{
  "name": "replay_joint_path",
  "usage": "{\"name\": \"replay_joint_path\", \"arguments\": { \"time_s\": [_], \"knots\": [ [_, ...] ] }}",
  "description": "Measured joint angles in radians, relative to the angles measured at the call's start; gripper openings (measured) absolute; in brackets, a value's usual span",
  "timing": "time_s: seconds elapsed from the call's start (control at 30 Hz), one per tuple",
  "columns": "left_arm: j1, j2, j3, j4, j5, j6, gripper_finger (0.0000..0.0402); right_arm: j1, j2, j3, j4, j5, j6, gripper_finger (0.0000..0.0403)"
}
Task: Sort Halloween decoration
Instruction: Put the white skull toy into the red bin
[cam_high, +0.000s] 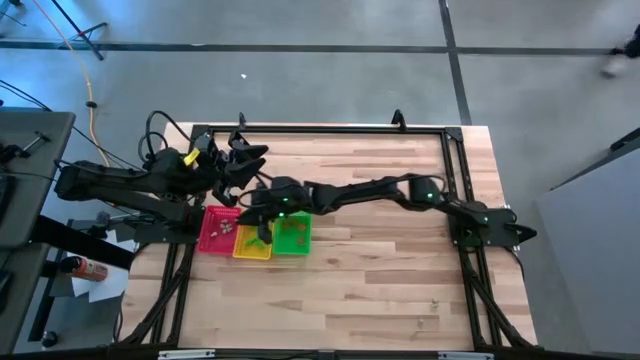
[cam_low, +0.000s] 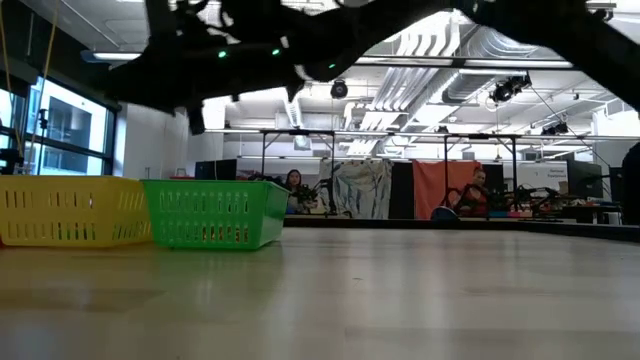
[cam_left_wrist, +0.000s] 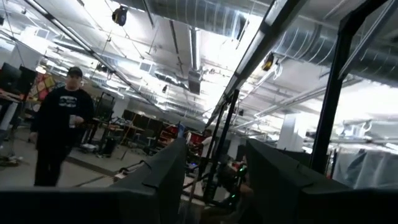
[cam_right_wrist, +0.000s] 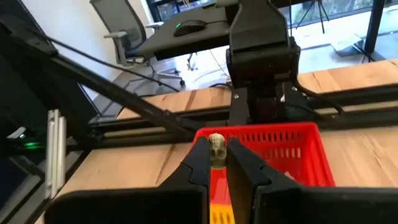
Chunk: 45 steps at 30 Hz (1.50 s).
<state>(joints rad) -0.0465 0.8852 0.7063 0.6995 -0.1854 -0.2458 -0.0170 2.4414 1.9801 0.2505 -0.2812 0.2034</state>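
Note:
Three plastic trays stand side by side near the table's left edge: red (cam_high: 214, 222), yellow (cam_high: 250, 247) and green (cam_high: 293, 236). A few tiny trinkets (cam_high: 223, 231) lie in the red tray. My right gripper (cam_right_wrist: 216, 157) reaches across the table from the right. It hovers above the yellow tray (cam_right_wrist: 217, 214), just short of the red tray (cam_right_wrist: 280, 149), and is shut on a pale grey skull-like trinket (cam_right_wrist: 216, 147). My left gripper (cam_left_wrist: 214, 180) stands open and raised at the far left (cam_high: 252, 160), tilted upward with nothing between its fingers. My right gripper pinches the pale grey trinket's two sides (cam_right_wrist: 216, 152) between its two fingertips. The fingers come from the table's right side, nearly level and tipped slightly down. The trinket sticks up between the tips, lifted clear above the trays.
The black frame rail (cam_high: 330, 128) runs along the table's far edge and down both sides. My left arm's body (cam_right_wrist: 258, 56) stands just behind the red tray. Bare wood (cam_high: 400, 280) lies to the right of and in front of the trays. People are in the room beyond.

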Motion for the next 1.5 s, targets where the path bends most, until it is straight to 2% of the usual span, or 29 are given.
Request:
{"name": "replay_joint_path", "arguments": {
  "time_s": [0.2, 0.33, 0.67, 1.23, 1.5],
  "knots": [
    [0.0, 0.0, 0.0, 0.0, 0.0, -0.04, 0.0159, 0.0, 0.146, 0.176, -0.012, 0.0, 0.061, 0.0014],
    [0.0, 0.0, 0.0, -0.025, 0.0, -0.04, 0.0159, 0.0, 0.196, 0.219, -0.013, 0.0, 0.062, 0.0014],
    [0.0, 0.0, 0.0, -0.03, 0.0, -0.04, 0.0159, 0.0, 0.2, 0.198, -0.017, 0.092, 0.05, 0.0014],
    [0.0, 0.0, 0.0, -0.028, 0.0, -0.04, 0.0159, 0.002, 0.262, 0.199, 0.09, 0.168, 0.046, 0.0014],
    [0.0, 0.0, 0.0, -0.029, 0.0, -0.04, 0.0159, 0.002, 0.262, 0.199, 0.09, 0.177, 0.157, 0.0031]
  ]
}}
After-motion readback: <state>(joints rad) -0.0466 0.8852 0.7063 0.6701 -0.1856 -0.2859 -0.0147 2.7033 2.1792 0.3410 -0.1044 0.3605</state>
